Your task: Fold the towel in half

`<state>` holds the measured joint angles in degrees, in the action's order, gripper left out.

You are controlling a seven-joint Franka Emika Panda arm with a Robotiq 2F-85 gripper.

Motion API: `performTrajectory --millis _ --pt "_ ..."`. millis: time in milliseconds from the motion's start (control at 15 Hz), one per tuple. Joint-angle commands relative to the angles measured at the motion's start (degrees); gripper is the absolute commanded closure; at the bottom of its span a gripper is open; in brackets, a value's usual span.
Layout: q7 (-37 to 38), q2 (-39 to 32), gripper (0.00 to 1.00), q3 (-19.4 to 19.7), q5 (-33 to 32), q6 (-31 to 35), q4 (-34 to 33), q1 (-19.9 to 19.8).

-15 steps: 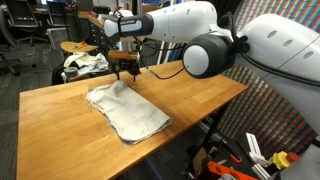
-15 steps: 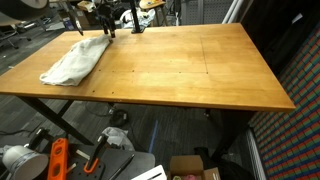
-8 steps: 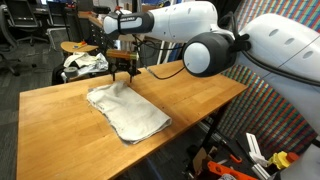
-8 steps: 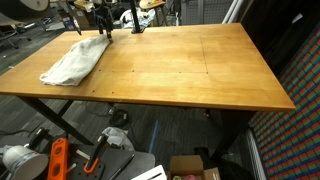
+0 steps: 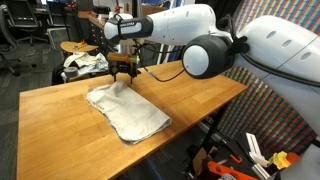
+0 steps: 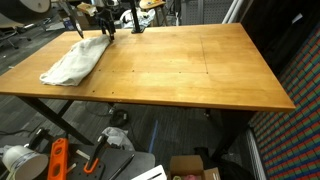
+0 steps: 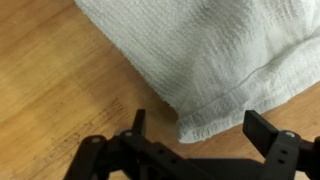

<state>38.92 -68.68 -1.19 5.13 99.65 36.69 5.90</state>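
Note:
The towel is a white-grey cloth lying in folded layers on the wooden table. In an exterior view it lies near the far left corner. My gripper hangs just above the towel's far corner, also seen from the other side. In the wrist view the gripper is open, its two dark fingers standing either side of the towel's hemmed corner. Nothing is between them but the corner lying on the wood.
A white-and-dark patterned cloth bundle sits on a stand behind the table. Chairs and office clutter are behind it. Boxes and orange tools lie below the table's front edge. Most of the tabletop is bare wood.

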Motion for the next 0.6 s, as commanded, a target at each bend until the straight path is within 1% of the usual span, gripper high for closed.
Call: performTrajectory --millis 0,200,533 --pt "0.5 0.8 0.0 0.9 -1.3 -3.7 1.5 0.6" --pt "0.1 1.1 0.0 0.6 -1.3 -8.2 2.3 0.5" --pt "0.5 1.5 0.0 0.6 -1.2 -11.4 1.5 0.5"
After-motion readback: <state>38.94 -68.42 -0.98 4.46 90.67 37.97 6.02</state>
